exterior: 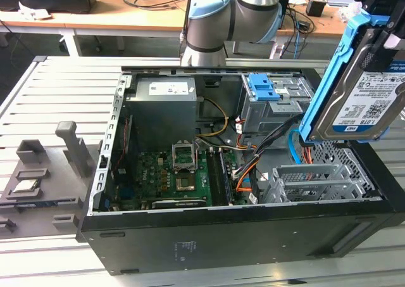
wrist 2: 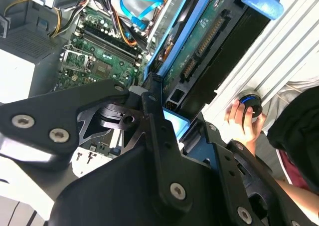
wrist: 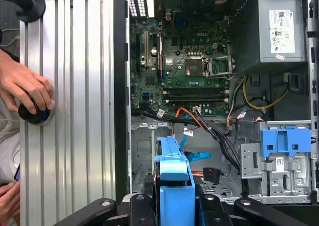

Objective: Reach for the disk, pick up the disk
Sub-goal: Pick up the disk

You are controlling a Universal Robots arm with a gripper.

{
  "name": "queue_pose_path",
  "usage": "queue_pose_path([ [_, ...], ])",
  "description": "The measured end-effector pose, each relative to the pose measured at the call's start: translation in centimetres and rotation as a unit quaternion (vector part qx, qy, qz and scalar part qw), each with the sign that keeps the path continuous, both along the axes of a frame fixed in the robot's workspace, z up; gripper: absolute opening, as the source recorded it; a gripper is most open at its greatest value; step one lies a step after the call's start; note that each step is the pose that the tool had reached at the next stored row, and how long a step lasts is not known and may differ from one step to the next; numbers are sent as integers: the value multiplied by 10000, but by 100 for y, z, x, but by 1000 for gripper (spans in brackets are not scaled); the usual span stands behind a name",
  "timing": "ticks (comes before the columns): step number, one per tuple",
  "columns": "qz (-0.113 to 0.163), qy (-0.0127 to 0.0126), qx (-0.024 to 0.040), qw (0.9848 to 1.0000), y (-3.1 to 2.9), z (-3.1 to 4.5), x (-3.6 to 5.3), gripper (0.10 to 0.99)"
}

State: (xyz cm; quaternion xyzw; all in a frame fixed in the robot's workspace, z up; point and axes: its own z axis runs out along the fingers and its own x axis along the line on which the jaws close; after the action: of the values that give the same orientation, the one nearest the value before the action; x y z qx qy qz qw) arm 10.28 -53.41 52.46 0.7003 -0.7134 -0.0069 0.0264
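At the upper right of the exterior view the black gripper is clamped on the silver-grey hard drive with blue rails, lifted above the open black computer case, where a loose grip could drop it.

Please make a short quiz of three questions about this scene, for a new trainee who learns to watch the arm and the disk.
1. True or false: the disk lies flat inside the open computer case.
2. What is the gripper shut on?
A. the grey power supply
B. the disk
C. the blue latch
3. Fill in: beside the case, a person's hand rests on a round black ____ on the slatted metal table.

Key:
1. False. It is held up above the case's end on the exterior view's right, tilted on edge.
2. B
3. knob
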Motion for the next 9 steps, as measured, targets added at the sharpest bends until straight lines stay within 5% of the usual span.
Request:
queue_pose_path([
  [9, 0, 0, 0, 10000, 0, -22, 35, 369],
])
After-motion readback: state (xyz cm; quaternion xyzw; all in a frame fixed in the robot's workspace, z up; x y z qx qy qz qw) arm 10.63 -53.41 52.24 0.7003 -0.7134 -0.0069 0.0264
